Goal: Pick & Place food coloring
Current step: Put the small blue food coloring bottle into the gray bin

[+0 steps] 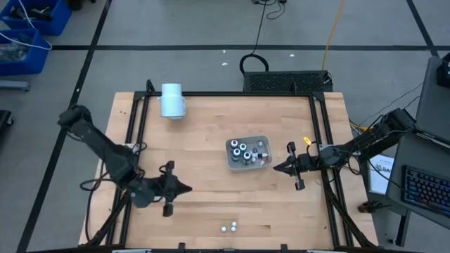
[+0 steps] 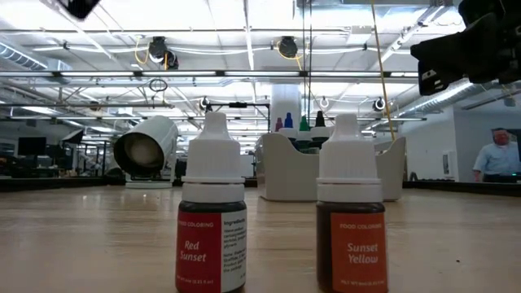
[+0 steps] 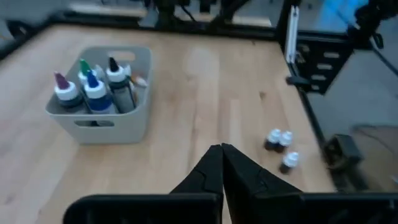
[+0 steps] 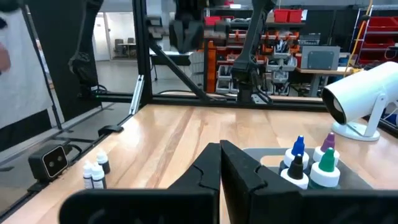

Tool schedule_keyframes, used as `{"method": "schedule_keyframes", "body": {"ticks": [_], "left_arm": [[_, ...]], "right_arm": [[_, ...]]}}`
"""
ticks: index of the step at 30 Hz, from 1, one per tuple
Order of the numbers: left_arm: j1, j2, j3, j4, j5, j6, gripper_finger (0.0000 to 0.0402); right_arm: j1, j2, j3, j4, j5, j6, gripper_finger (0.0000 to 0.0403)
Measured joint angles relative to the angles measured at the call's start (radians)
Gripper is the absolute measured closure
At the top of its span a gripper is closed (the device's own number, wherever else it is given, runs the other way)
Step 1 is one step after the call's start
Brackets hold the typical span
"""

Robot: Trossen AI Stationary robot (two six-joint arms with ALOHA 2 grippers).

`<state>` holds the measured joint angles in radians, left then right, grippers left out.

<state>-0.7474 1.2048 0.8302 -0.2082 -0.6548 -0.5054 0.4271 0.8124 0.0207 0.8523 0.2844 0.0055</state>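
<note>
Food coloring bottles (image 1: 245, 152) stood mostly in the tray (image 1: 230, 163) mid-surface, a few loose bottles (image 1: 228, 227) at the near edge probably awaiting pickup, while the left hand (image 1: 184, 187) and right hand (image 1: 275, 167) hovered clenched and empty.

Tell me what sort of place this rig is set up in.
Probably a robotics lab or workshop in a large open industrial hall. The wooden table sits in a black metal frame on a taped concrete floor, blue parts bins stand nearby, and long ceiling lights run overhead.
</note>
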Motion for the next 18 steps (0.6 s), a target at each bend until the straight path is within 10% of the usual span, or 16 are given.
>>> {"method": "schedule_keyframes", "body": {"ticks": [5, 10, 18], "left_arm": [[-0.02, -0.009, -0.201, 0.323, -0.093, 0.229, 0.0391], [0.062, -0.053, -0.232, 0.303, -0.142, 0.261, 0.0397], [0.139, -0.142, -0.46, 0.737, -0.014, 0.385, 0.0397]], "right_arm": [[0.0, 0.0, 0.0, 0.008, 0.0, -0.046, 0.0403], [0.0, 0.0, 0.0, 0.015, 0.0, -0.053, 0.0403], [0.041, 0.05, 0.098, -0.208, -0.027, -0.027, 0.0403]]}}
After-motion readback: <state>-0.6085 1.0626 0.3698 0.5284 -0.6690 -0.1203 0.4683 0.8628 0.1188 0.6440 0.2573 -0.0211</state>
